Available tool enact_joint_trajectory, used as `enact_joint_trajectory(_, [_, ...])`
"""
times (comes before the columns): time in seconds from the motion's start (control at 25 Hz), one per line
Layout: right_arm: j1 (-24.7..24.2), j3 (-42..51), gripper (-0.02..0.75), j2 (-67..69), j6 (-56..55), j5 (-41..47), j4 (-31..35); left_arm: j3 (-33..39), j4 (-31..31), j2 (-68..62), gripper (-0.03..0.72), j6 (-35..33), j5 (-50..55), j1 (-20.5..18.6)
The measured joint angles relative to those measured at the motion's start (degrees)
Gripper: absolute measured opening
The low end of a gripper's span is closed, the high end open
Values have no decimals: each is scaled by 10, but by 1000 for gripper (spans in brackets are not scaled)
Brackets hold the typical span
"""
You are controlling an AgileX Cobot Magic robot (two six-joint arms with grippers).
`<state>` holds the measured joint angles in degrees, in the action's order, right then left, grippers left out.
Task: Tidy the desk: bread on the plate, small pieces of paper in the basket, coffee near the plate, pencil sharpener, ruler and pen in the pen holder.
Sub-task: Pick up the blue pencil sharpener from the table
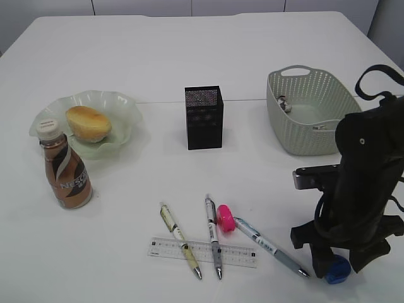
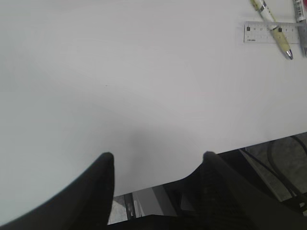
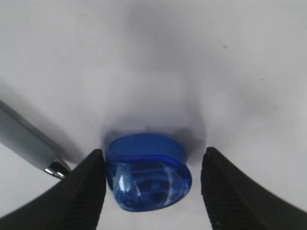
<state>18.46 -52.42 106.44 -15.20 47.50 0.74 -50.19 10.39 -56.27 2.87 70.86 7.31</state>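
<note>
The blue pencil sharpener (image 3: 146, 172) lies on the white desk (image 1: 189, 50) at the front right, between the fingers of my open right gripper (image 3: 153, 151); the right finger stands clear of it. A pink pencil sharpener (image 1: 226, 218), three pens (image 1: 213, 237) and the clear ruler (image 1: 165, 248) lie at the front middle. The bread (image 1: 88, 122) sits on the green plate (image 1: 123, 104), with the coffee (image 1: 65, 169) standing just in front. The black pen holder (image 1: 204, 117) stands at the centre. My left gripper (image 2: 158, 154) is open over bare desk near the front edge.
The grey-green basket (image 1: 303, 136) stands at the back right with small pieces of paper (image 1: 283, 104) inside. A grey pen's tip (image 3: 29, 141) lies just left of the blue sharpener. The right arm (image 1: 366, 183) hides part of the desk's right side.
</note>
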Motion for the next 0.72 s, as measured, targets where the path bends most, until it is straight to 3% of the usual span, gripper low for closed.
enact_joint_trajectory(0.72, [0, 0, 486, 0, 51, -7, 3, 0, 0, 0, 416, 5, 0, 0])
